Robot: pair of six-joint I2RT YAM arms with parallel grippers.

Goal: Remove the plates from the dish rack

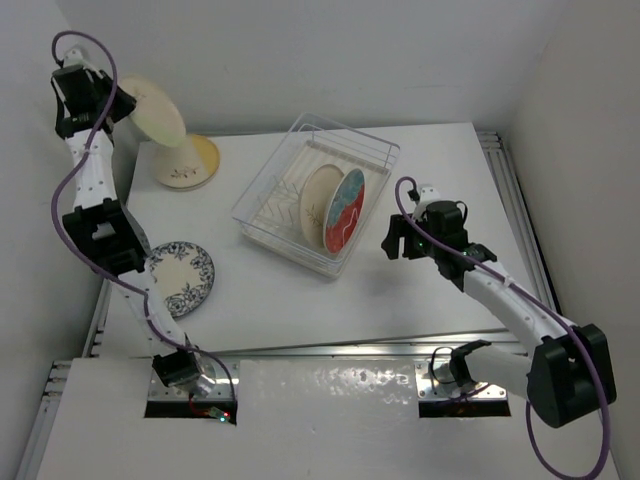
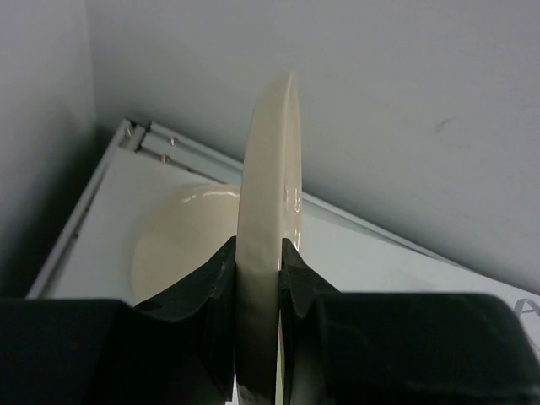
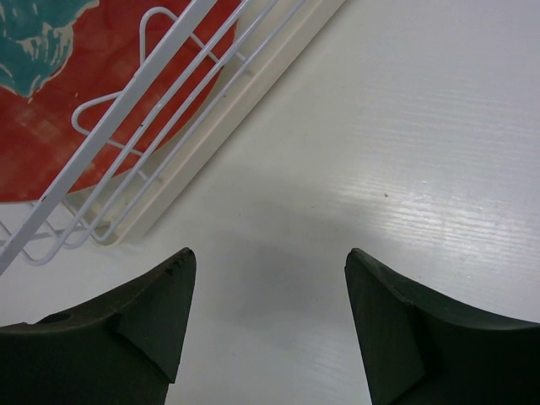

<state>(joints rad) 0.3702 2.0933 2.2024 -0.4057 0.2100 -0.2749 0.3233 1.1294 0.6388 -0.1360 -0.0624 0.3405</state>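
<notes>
White table point(image 1: 440, 170): two racked plates point(image 1: 345, 210), two flat, a fifth in left pincer point(image 2: 259, 253) (right pincer point(image 3: 268, 253) agape).

The cream plate point(image 2: 268, 194) between the left gripper's point(image 2: 259, 249) matt black fingers point(image 2: 221, 278) looks glossy, glazed. Ahead of the right gripper point(image 3: 267, 257), the surface point(image 3: 396, 143) shows faint grain (slightly sheeny); the dish rack's point(image 3: 126, 103) wire is smooth, white-coated.

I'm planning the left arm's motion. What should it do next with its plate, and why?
Probably lower the held plate flat onto the table plate: the left gripper clamps it on edge in the air, with that plate lying below.
</notes>
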